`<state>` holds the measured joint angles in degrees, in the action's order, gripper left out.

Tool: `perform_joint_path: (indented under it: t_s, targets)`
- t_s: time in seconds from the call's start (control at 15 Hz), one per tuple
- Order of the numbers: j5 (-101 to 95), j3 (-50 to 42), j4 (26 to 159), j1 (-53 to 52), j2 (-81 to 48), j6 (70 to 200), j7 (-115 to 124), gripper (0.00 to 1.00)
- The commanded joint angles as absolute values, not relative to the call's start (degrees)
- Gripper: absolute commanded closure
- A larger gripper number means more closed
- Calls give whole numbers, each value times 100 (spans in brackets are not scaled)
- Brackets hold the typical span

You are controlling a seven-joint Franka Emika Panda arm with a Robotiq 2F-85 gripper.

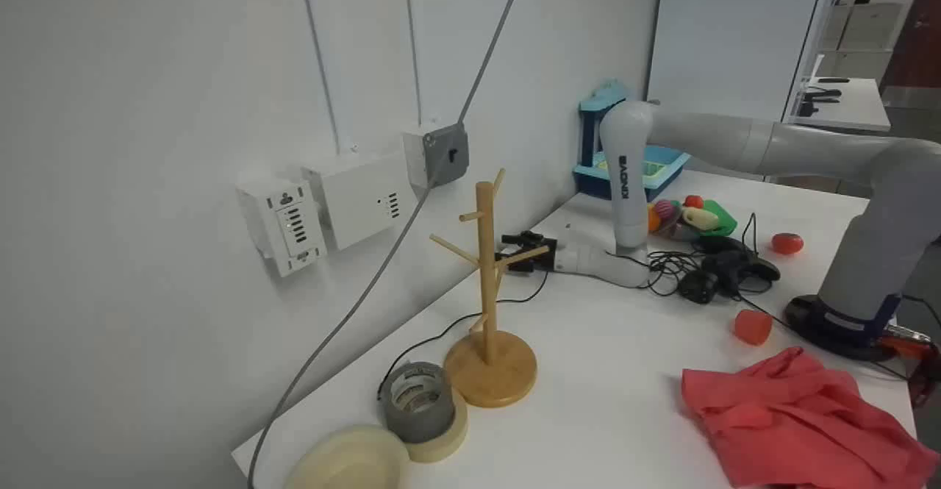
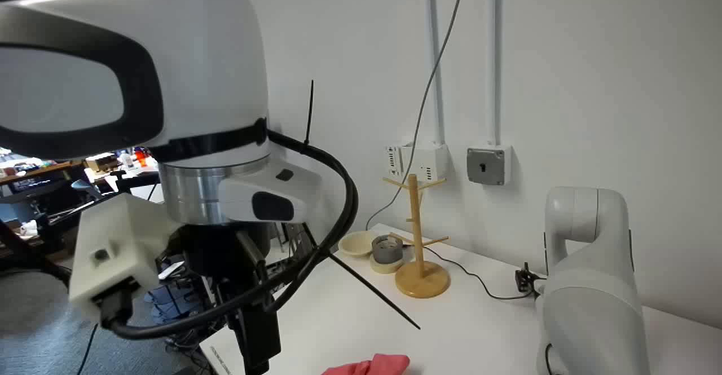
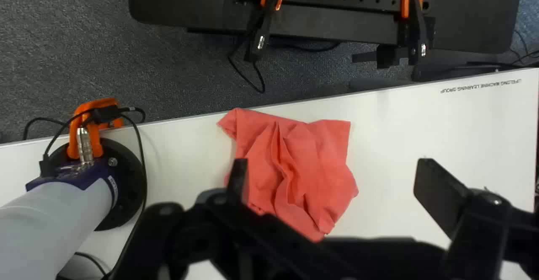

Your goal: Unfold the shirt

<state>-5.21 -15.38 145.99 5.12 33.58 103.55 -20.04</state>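
- The shirt (image 3: 303, 166) lies crumpled on the bench (image 3: 391, 153), near the long edge; one corner reaches that edge, and whether it hangs over I cannot tell
- It rests apart from the grey-white arm (image 3: 63, 221) and its dark base (image 3: 130, 196); in an exterior view a small red cup (image 1: 753, 326) lies near it
- Going by the loose creases, I take it for light, limp cloth: nothing to break, no stiffness to help, and likely to slide across the smooth top as one bundle if merely pushed
- For a first lift, the raised ridge (image 3: 290, 166) in the middle looks easiest to pinch; for unfolding, the free corner (image 3: 343, 128) seems the better hold, since pulling there should draw a layer outward
- A shallow pinch is wise; a deep one would probably gather several layers and raise them together
- The hand (image 3: 334, 181) has its fingers (image 3: 438, 191) spread wide, with nothing gripped between them
- It appears to hang above the cloth, touching nothing; in the wrist view one finger crosses the shirt's side, the other stands in front of the white top
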Motion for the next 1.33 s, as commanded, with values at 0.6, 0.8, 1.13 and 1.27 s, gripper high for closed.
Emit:
perform_joint_path:
  t_s: [0.6, 0.8, 1.13, 1.27]
  targets:
    - [-485, -1473, 14593, 582, 3344, 10350, -2035, 0]
    - [-485, -1473, 14593, 582, 3344, 10350, -2035, 0]
    - [-50, -1096, 13204, 165, 2493, 9979, -1792, 0]
    - [58, -862, 12541, 38, 2069, 9854, -1694, 0]
